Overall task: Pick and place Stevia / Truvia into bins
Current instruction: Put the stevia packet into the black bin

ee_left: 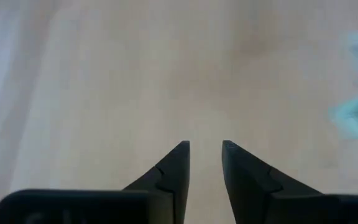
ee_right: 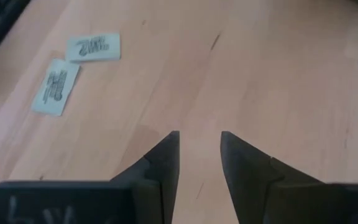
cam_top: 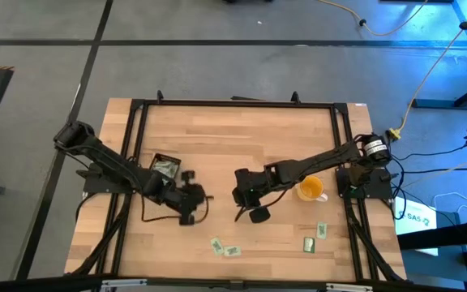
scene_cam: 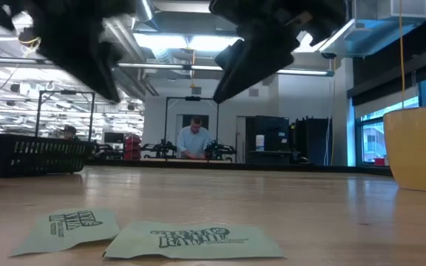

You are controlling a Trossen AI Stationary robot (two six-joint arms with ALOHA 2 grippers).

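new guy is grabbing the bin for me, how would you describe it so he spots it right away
Start at the wooden table seen from above and go to its left side, where the left arm reaches in. The bin is the small black tray there, with pale green sachets inside. The yellow cup, the only other container, is round and sits on the right side.

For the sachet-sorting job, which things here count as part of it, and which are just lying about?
Part of the job:
- black bin with sachets inside
- two sachets near the front edge
- two sachets front right
- left hand, open and empty
- right hand, open and empty

Lying about:
- yellow mug
- black basket
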